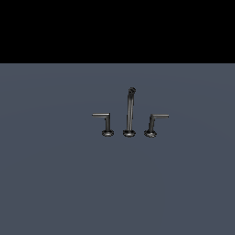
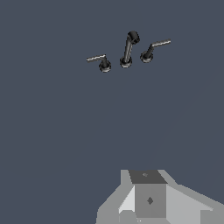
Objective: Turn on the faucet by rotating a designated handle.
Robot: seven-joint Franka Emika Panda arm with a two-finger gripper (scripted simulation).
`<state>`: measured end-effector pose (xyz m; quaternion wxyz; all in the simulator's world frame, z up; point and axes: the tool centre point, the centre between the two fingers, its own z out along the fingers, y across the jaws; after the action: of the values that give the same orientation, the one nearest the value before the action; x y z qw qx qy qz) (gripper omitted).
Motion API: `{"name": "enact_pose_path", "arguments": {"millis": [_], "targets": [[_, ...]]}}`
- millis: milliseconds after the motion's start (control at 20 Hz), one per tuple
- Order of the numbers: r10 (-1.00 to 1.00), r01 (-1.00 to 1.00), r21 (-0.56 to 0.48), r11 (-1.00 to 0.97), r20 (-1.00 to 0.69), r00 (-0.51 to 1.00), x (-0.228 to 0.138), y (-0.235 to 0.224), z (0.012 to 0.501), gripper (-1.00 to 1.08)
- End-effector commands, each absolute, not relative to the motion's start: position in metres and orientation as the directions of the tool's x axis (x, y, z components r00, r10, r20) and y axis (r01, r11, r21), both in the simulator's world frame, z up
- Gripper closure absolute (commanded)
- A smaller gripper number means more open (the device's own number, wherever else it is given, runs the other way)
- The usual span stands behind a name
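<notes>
The faucet is a small dark grey three-piece set on the grey floor. Its tall central spout (image 1: 130, 110) has a knobbed tip. The handle (image 1: 105, 122) stands at the spout's left in the exterior view, its thin lever bar pointing leftward. The twin handle (image 1: 154, 122) stands on the other side, its bar pointing rightward. In the wrist view the handle (image 2: 101, 61), spout (image 2: 128, 49) and twin handle (image 2: 153, 49) lie far off. Only grey parts of my gripper (image 2: 148, 194) show at the frame's edge, well apart from the faucet. Its jaws are not clear. The gripper is out of the exterior view.
A flat blue-grey floor (image 1: 55, 183) spreads around the faucet on all sides. Above it in the exterior view is a black background.
</notes>
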<state>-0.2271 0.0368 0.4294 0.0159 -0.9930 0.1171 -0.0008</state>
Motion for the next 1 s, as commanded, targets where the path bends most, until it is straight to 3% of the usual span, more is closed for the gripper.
{"name": "enact_pose_path", "arguments": {"millis": [0, 950], "targets": [[-0.285, -0.285, -0.031, -0.958, -0.003, 0.959, -0.219, 0.046, 0.416, 1.08], [-0.644, -0.644, -0.027, -0.764, -0.011, 0.765, -0.14, 0.101, 0.317, 1.08]]}}
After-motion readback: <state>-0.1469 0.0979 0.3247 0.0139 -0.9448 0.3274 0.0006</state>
